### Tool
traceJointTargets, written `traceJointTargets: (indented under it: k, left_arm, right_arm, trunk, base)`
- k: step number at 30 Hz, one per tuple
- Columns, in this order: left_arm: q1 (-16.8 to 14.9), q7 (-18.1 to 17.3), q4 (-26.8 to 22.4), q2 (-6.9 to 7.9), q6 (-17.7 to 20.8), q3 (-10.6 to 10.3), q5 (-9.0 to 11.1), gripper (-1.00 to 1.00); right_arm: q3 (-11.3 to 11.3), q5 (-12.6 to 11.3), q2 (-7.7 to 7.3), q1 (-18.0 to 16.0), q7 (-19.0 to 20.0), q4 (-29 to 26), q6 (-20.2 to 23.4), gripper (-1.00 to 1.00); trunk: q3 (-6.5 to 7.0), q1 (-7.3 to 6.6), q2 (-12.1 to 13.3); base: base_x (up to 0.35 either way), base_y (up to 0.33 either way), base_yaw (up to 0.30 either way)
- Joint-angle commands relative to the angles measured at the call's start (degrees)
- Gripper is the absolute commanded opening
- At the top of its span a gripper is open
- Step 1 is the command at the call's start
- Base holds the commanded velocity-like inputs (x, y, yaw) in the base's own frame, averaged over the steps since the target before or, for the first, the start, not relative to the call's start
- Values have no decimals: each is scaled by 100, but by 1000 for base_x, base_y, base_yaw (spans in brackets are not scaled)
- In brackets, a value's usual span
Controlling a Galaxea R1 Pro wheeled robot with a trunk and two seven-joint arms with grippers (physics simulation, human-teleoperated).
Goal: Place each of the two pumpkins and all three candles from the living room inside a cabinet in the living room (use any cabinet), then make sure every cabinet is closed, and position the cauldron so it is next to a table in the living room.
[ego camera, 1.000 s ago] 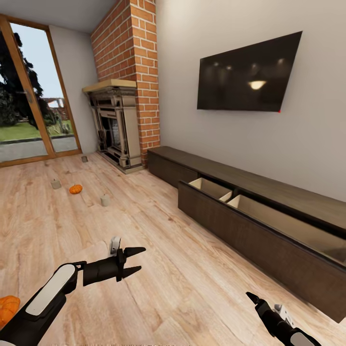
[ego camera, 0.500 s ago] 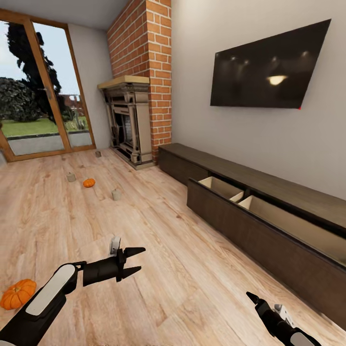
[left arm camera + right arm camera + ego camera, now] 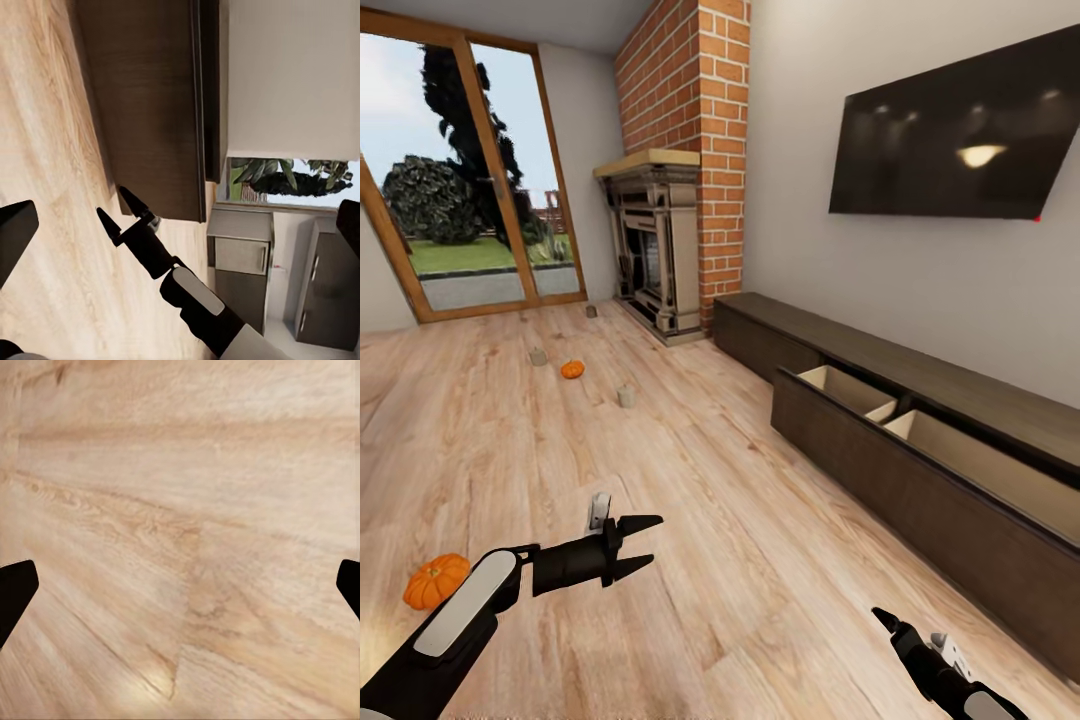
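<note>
Camera swing since a second ago: head view has turned toward the robot's left, so fireplace [image 3: 658, 240], television [image 3: 960, 140] and cabinet [image 3: 920, 440] all sit further to the picture's right; the things themselves show no sign of having moved, and both arms keep their pose in the picture

Items on the wood floor [image 3: 710, 520], none yet stowed:
- near pumpkin [image 3: 436, 581], just beside the left forearm, on the robot's left
- far pumpkin [image 3: 572, 370], mid-room
- candle [image 3: 626, 397], between the far pumpkin and the cabinet
- candle, second [image 3: 538, 356], just beyond the far pumpkin
- candle, third [image 3: 591, 311], near the fireplace base

Cabinet: one long drawer [image 3: 960, 470] stands pulled out; the part of its pale interior that can be seen holds nothing

Left gripper [image 3: 641, 543]: jaws spread, holding nothing, above bare floor, well apart from every item
Right gripper [image 3: 120, 210]: jaws spread and holding nothing, as seen from the left wrist camera; low over floorboards in front of the drawer

Progress, as judged: early. Done: a drawer opened to receive. Left: all five small items to carry in, drawer to shut, cauldron to set by a table. Nearest candidate for pick-up looks to be the near pumpkin
</note>
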Motion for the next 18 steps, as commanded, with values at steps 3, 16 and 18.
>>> traceJointTargets:
  k: [3,16,18]
  left_arm:
    - [-6,-59,5,4,2,-13,-48,100]
    - [-6,-56,6,4,2,-17,-48,100]
    - [-6,-53,6,4,2,-18,-48,100]
  right_arm:
    - [-44,-17,2,-1,12,-3,57,100]
    - [-43,-13,6,-1,-2,-3,54,100]
    - [-43,51,7,-1,-2,-3,55,100]
  trunk:
    - [-27,-1,-2]
    - [-121,-1,-2]
    - [-136,-1,-2]
  base:
    - [56,0,175]
    - [77,0,175]
    - [79,0,175]
